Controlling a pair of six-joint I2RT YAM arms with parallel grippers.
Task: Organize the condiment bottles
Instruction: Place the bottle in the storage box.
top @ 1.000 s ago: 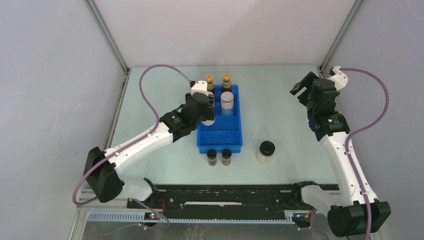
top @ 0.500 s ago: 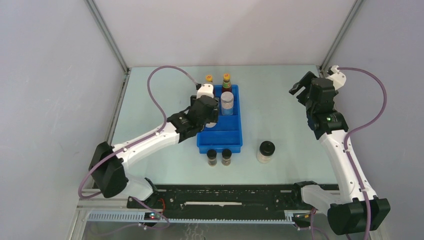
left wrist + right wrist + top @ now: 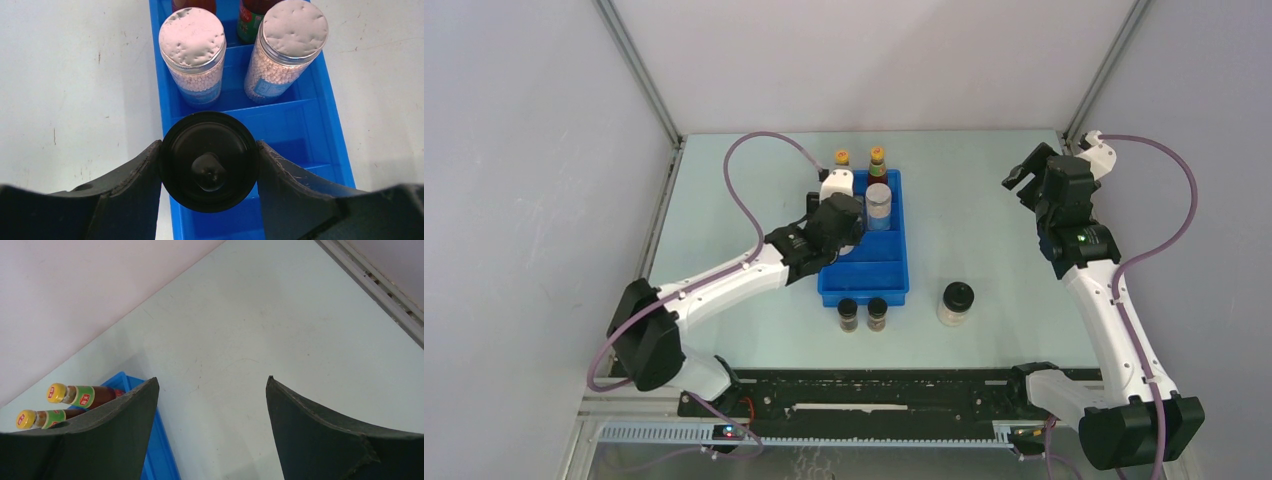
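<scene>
Left claw [image 3: 208,147] is over the tray [image 3: 327,130], clamped on an upright black-lidded jar [image 3: 208,172], above the cell nearside of grey-lidded jars [image 3: 192,37]. Right claw [image 3: 212,405] wide, empty, well right of tray.

Robot lab cell: bare grey panel walls [image 3: 524,200], aluminium frame posts [image 3: 638,70], two cabled arms [image 3: 724,285] on pale bench [image 3: 984,220]

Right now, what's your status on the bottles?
Left fingers shut on black-lidded jar, over blue tray. Right fingers open, empty. Nothing blocking the slot.
</scene>
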